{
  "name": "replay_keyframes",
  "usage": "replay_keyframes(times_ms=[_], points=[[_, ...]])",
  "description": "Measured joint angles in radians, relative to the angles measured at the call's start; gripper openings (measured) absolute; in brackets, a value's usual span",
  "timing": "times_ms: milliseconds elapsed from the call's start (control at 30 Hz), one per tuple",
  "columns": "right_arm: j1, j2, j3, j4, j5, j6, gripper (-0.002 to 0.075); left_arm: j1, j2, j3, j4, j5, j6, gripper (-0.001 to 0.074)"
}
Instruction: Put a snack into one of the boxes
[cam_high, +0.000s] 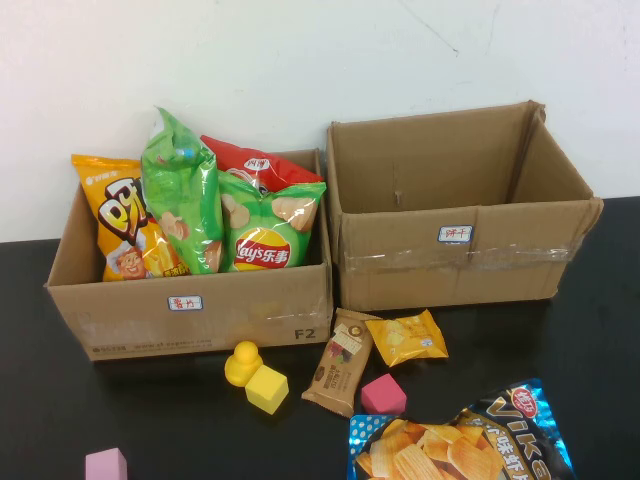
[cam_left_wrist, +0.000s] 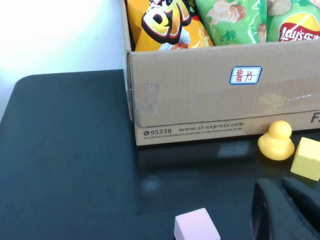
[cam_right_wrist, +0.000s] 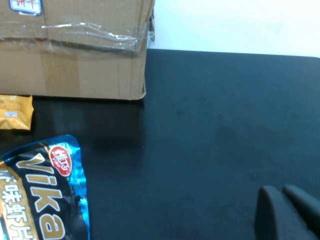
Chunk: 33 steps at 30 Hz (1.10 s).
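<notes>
Two cardboard boxes stand at the back of the black table. The left box (cam_high: 190, 310) holds an orange bag, green Lay's bags and a red bag; it also shows in the left wrist view (cam_left_wrist: 200, 100). The right box (cam_high: 460, 265) is empty. In front lie a brown snack bar (cam_high: 340, 363), a small yellow snack pack (cam_high: 407, 337) and a blue Vika chips bag (cam_high: 460, 445), which also shows in the right wrist view (cam_right_wrist: 40, 195). My left gripper (cam_left_wrist: 280, 184) is shut and empty, near the yellow blocks. My right gripper (cam_right_wrist: 280, 190) is shut and empty, right of the Vika bag. Neither shows in the high view.
A yellow duck (cam_high: 241, 362), a yellow cube (cam_high: 266, 389), a magenta cube (cam_high: 383, 395) and a light pink cube (cam_high: 106, 466) lie in front of the left box. A white wall stands behind the boxes. Bare table lies at the far right (cam_right_wrist: 225, 125) and far left (cam_left_wrist: 65, 150).
</notes>
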Motion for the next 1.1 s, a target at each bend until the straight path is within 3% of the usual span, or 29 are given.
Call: replay_keyframes(times_ms=[967, 1100], points=[[0.000, 0.000, 0.000, 0.000, 0.000, 0.000, -0.0001, 0.000, 0.000, 0.000, 0.000, 0.000, 0.000, -0.0003], [0.000, 0.000, 0.000, 0.000, 0.000, 0.000, -0.0001, 0.032, 0.000, 0.000, 0.000, 0.000, 0.000, -0.0003]])
